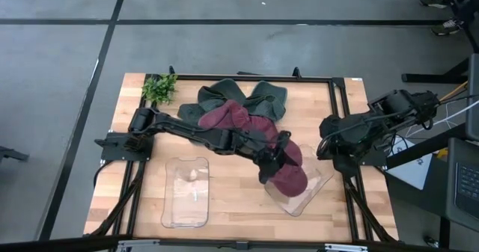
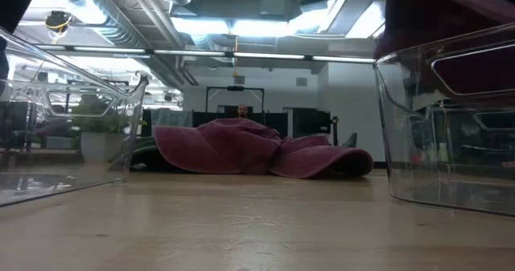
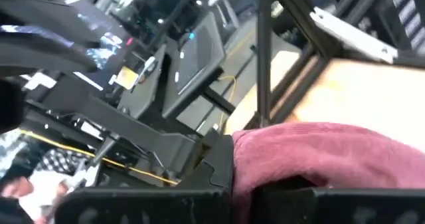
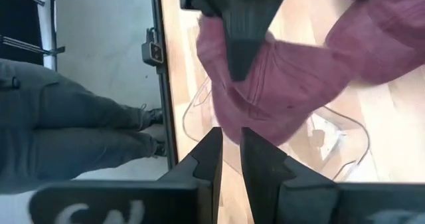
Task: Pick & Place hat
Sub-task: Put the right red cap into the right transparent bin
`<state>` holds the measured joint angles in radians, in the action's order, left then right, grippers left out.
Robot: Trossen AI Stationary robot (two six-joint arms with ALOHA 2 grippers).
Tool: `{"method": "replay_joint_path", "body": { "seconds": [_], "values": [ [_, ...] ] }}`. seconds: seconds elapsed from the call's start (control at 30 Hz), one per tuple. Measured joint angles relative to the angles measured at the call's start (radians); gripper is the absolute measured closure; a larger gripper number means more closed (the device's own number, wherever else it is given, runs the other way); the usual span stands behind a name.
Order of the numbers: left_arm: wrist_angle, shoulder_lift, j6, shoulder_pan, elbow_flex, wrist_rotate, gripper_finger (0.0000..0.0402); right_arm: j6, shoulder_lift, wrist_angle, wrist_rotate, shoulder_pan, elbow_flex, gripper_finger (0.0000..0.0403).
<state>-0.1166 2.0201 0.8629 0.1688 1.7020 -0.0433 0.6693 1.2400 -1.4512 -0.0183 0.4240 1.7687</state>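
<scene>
My left gripper reaches across the table and is shut on a maroon hat above a clear bin at the near right. The right wrist view shows the hat bunched under the left gripper's finger. In the low view the hat shows at and above the bin's rim. My right gripper is slightly open and empty at the table's right edge. A pile of maroon and dark green hats lies on the table at the far middle. My left gripper pinches a bunched fold of the maroon hat between its two fingers, which come at it nearly level and point toward the table's right. The hat hangs below the fingers over the clear bin. I cannot tell whether its lower part touches the bin.
A second clear bin stands at the near left. A small green plant stands at the far left corner. A black frame runs around the table. A person's legs show beside the table in the right wrist view.
</scene>
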Motion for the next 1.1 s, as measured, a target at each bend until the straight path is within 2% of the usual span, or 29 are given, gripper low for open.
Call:
{"method": "replay_joint_path", "body": {
  "seconds": [0.27, 0.47, 0.7, 1.1],
  "values": [
    [-0.016, 0.066, 0.148, 0.008, -0.001, 0.035, 0.0395, 0.0, 0.002, 0.024, 0.026, 0.0, 0.0, 0.0348],
    [-0.043, 0.079, 0.151, 0.021, -0.001, 0.063, 0.0376, 0.001, 0.002, 0.027, 0.026, 0.0, 0.0, 0.0348],
    [-0.052, 0.079, 0.143, 0.021, -0.001, 0.077, 0.0324, 0.001, 0.002, 0.034, 0.034, 0.0, 0.0, 0.0348],
    [-0.105, 0.078, 0.029, 0.021, -0.001, 0.119, 0.0225, 0.0, 0.002, 0.038, 0.063, 0.0, 0.0, 0.0348]
  ]
}}
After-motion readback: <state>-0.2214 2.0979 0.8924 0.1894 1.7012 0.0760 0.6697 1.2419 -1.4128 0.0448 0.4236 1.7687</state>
